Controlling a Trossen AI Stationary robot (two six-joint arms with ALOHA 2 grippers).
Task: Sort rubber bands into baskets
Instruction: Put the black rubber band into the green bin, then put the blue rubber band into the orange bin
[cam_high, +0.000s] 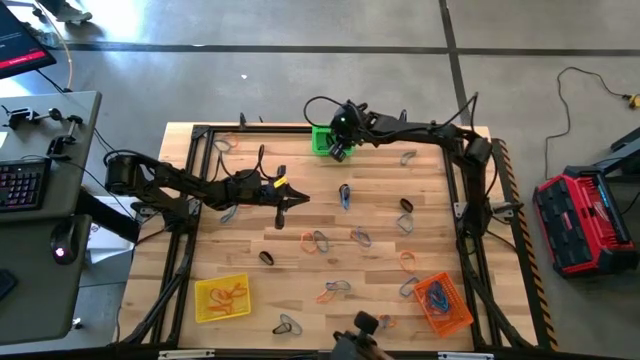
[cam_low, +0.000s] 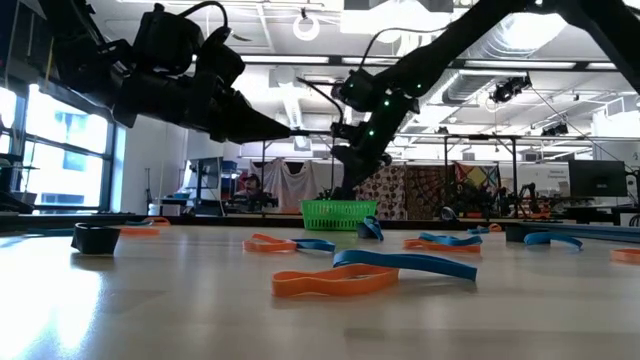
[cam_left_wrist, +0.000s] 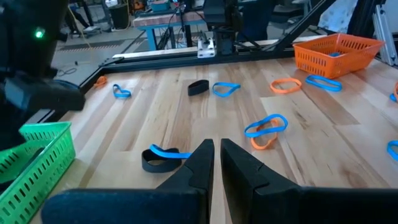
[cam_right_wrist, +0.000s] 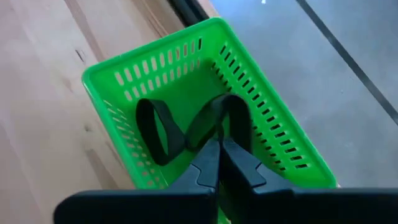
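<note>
High view, left to right. Yellow basket (cam_high: 222, 298), lower left, holds orange bands. Left gripper (cam_high: 290, 197), left of centre, hovers above the bare table with its jaws nearly together and nothing between them; the left wrist view shows only a thin slit between its fingers (cam_left_wrist: 198, 163). Green basket (cam_high: 324, 139), upper centre, lies directly beneath the right gripper (cam_high: 340, 150). This is the deciding relation: in the right wrist view the right gripper's jaws are pressed together on a black rubber band (cam_right_wrist: 168, 127), which hangs as two loops inside the basket walls, so by judgement release needs only an opening of the jaws. Loose rubber bands (cam_high: 345, 193) are scattered from centre to lower right; the pair nearest the left gripper, a black and blue one (cam_left_wrist: 160, 158), lies just ahead of its fingertips, long axis across them. Orange basket (cam_high: 443, 302), lower right, holds blue bands. Nothing stands between either gripper and its target.
</note>
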